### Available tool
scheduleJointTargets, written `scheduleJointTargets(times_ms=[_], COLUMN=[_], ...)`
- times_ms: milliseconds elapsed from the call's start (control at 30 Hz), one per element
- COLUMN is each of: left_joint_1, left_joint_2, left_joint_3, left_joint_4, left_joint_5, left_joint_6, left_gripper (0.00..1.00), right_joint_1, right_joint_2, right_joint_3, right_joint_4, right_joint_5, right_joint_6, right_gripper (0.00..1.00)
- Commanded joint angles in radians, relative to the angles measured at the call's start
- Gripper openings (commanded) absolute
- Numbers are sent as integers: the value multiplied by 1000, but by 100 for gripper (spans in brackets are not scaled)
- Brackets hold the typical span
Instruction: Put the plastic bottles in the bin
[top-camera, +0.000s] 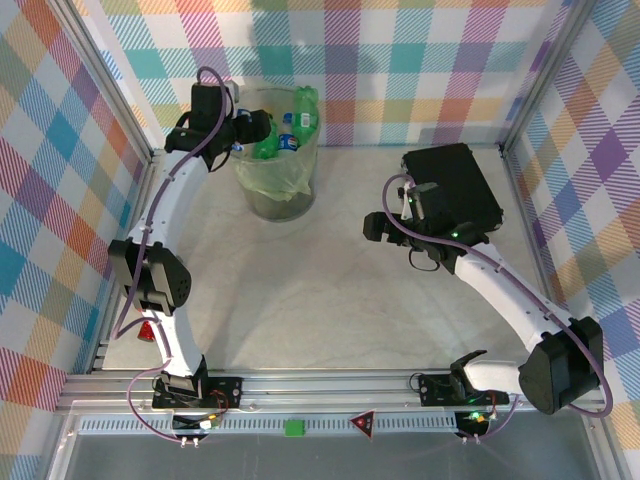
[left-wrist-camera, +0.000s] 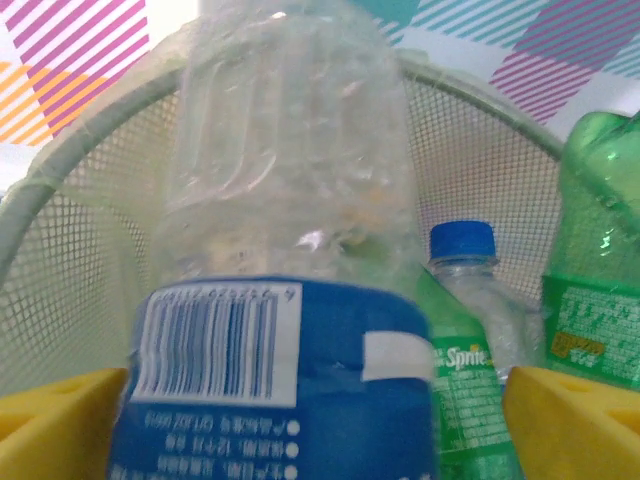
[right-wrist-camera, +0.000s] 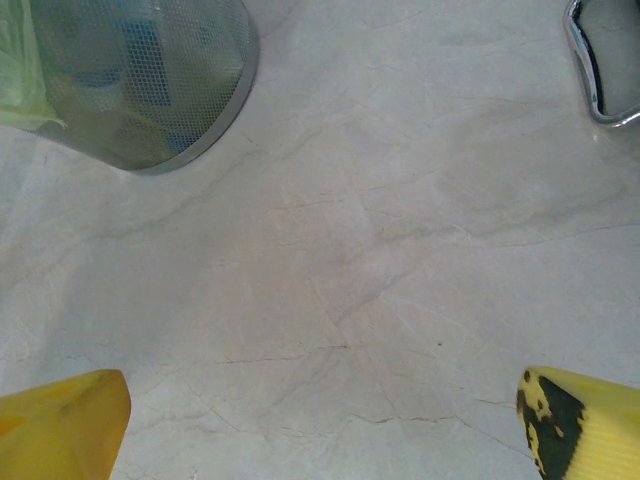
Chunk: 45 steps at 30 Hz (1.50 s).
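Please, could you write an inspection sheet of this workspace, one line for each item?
Surface: pale veined table; nothing seen spilled.
Job's things: green and clear bottles in the bin; one clear bottle, blue label, at the bin's mouth.
Clutter: black case, far right.
Grippers: left pincer open, a finger on each side of the clear bottle; right pincer open, empty, over the table.
Cables: purple cables loop along both arms.
Surroundings: plaid walls, metal frame.
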Motion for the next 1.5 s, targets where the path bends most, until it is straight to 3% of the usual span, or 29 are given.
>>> scheduleJointTargets(times_ms=[0,200,333,600,800,1133,1267,1467], left_joint_1=[7,7,7,7,5,4,4,4], left_joint_2=[-30,-129,-247,-567,-675,-632,-603,-510], left_joint_3=[15,-23,-150,-707,-1073,-1292,-1436,-1586], left_joint_4=[-36,-7,40,257,355,535,790,1175], left_joint_5=[-24,-35,-57,-115,-168,-364,-381,-359], left_joint_6=[-4,-10,-3,-68,-103,97,163,271], left_gripper=[100,100,100,100,100,100,100,100], right_joint_1=[-5,-6,-17,-157,-263,-305,-317,-345], right_joint_2=[-9,42,99,157,161,237,253,271], right_joint_3=[1,11,-12,-164,-309,-441,-499,-505], right_joint_4=[-10,-11,41,299,497,866,1046,1060], right_joint_5=[36,191,320,299,312,382,430,404], right_joint_6=[-25,-108,-214,-328,-357,-372,-401,-371], right_gripper=[99,99,99,99,99,99,99,99])
